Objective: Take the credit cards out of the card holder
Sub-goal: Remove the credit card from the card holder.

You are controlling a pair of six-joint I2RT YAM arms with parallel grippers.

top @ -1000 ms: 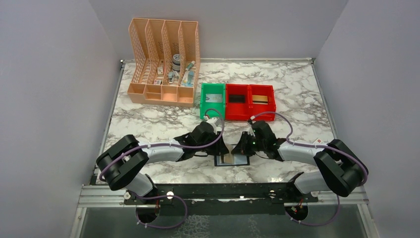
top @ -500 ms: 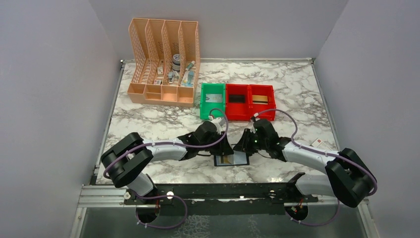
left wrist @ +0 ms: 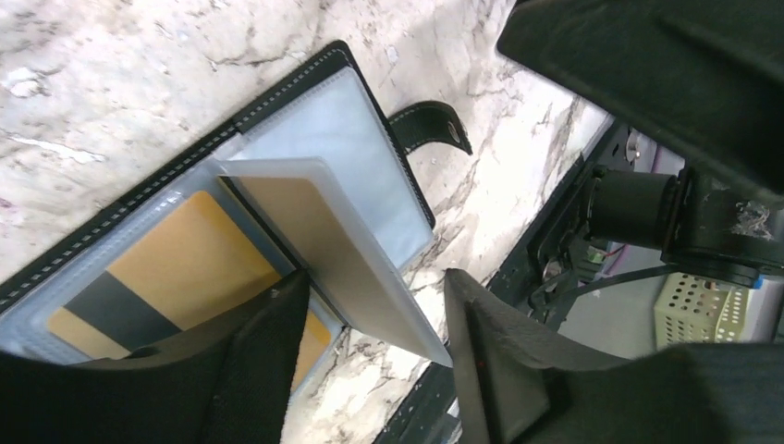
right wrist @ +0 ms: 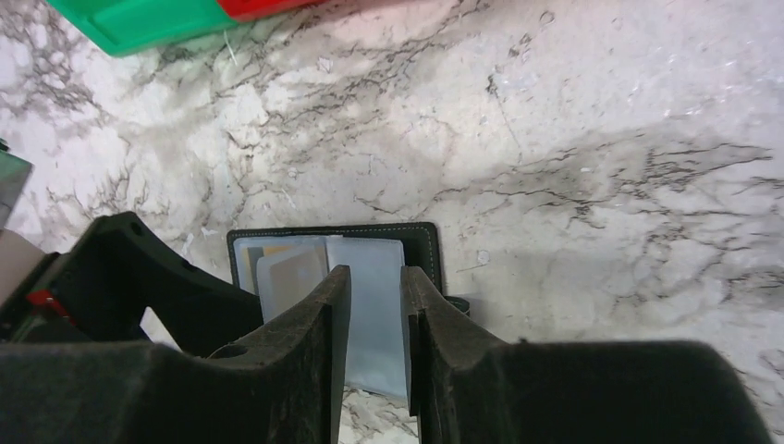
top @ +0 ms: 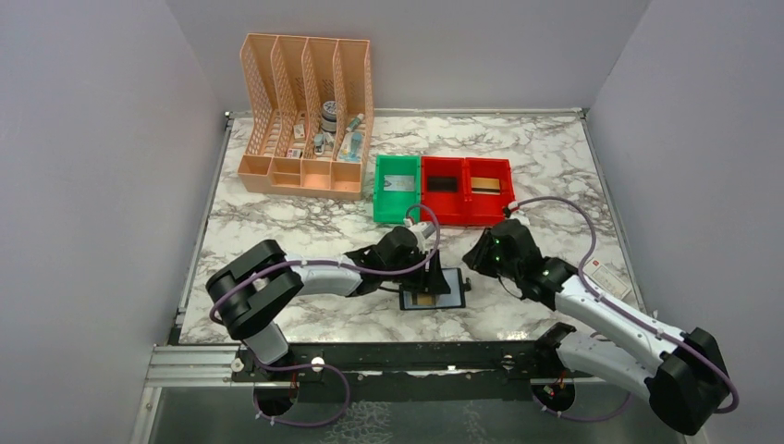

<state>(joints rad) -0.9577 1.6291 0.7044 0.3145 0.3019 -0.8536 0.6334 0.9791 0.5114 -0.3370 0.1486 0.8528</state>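
Withdrawal of the right pincer [top: 483, 256] is the change. A second ago it crowded the card holder [top: 434, 290] together with the left pincer [top: 428, 275]; now it hangs off to the right, its jaws a narrow slit with nothing between them. The holder lies open on the worktop [top: 305, 231], near the front edge between the arms. The left pincer stands over it, jaws partly open, with a clear sleeve leaf [left wrist: 324, 231] rising loosely between them, unpinched. A gold credit card [left wrist: 176, 268] sits pocketed, so pulling it out probably falls to the left arm.
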